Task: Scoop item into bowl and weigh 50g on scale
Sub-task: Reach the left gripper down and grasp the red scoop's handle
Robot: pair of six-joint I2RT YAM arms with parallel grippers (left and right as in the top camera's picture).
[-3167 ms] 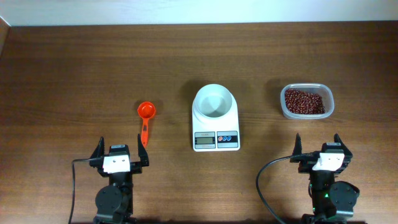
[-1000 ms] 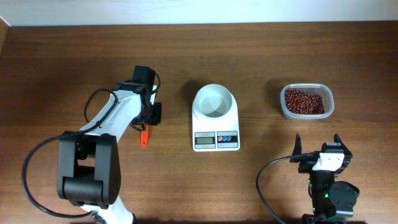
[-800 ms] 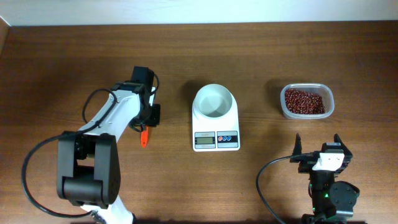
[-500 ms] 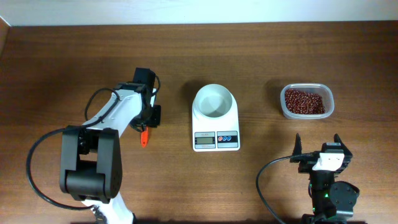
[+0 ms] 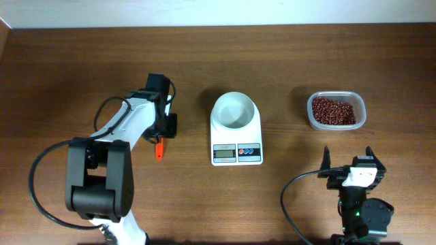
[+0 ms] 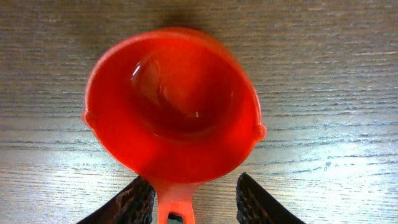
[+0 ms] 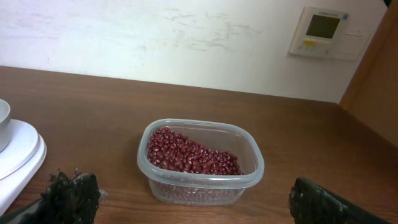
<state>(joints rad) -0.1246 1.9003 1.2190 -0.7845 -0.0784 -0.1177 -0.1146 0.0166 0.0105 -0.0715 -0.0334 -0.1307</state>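
Observation:
An orange scoop lies empty on the table; only its handle end shows from overhead. My left gripper hovers over it, open, fingers straddling the handle just behind the cup: the left finger is against the handle and the right one stands apart. The white bowl sits empty on the white scale. The beans fill a clear tub at the right. My right gripper rests wide open near the front edge, short of the tub, holding nothing.
In the right wrist view the scale's edge and the bowl show at far left, and a wall with a small panel stands behind the table. Bare wood surrounds the scale.
The left arm has swung out from its rest spot at the front to sit over the scoop. In the last second it barely shifts. The right arm is still.

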